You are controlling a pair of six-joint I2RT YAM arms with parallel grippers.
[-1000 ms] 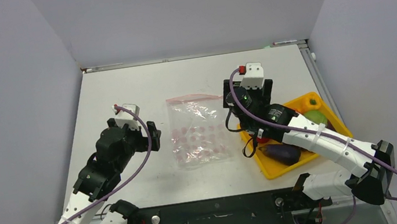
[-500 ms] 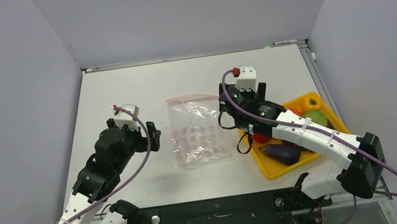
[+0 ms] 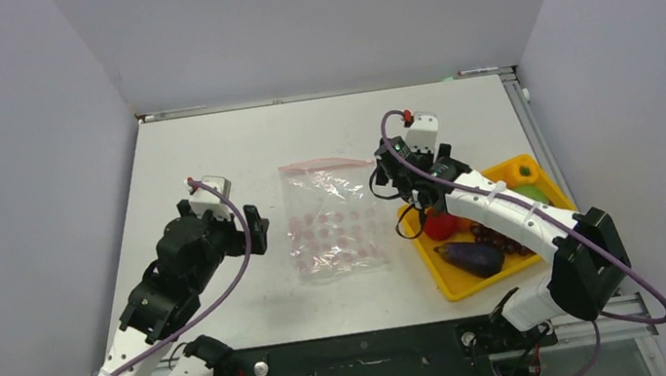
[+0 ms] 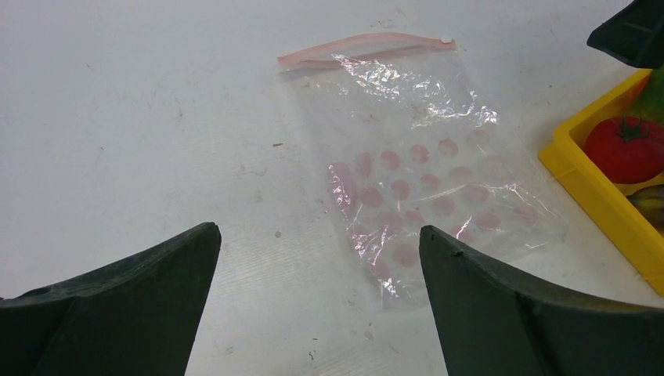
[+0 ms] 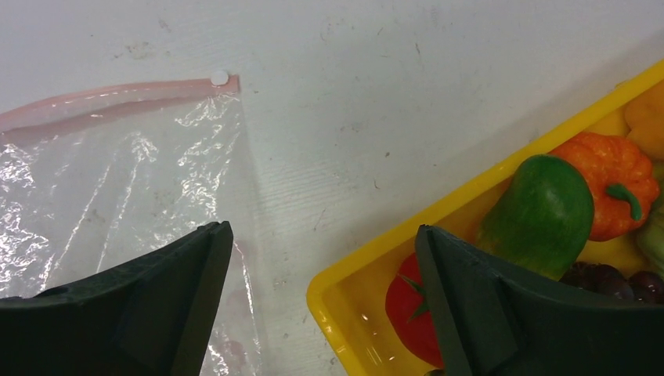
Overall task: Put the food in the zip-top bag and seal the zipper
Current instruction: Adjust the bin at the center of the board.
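- Food (image 3: 470, 258) lies in the yellow tray (image 3: 461, 290), right of the empty zip-top bag (image 3: 334, 219), which is flat at centre.
- Spread and empty, the left gripper (image 4: 317, 235) and right gripper (image 5: 321, 235) flank the bag.
- Its zipper (image 4: 368, 45) lies flat; unpinned, the bag may skid when food pushes in.
- Open table (image 3: 207, 156) left and beyond; the tray rim crowds the right arm (image 3: 510, 212).

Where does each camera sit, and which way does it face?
Top external: above and behind the bases, looking down at the table; both arms show.
Left wrist: on the left arm, facing the zip-top bag; the open left end effector frames the bottom.
Right wrist: looking down at the zipper corner and yellow tray; the open right end effector shows.
Shared: bag and tray.
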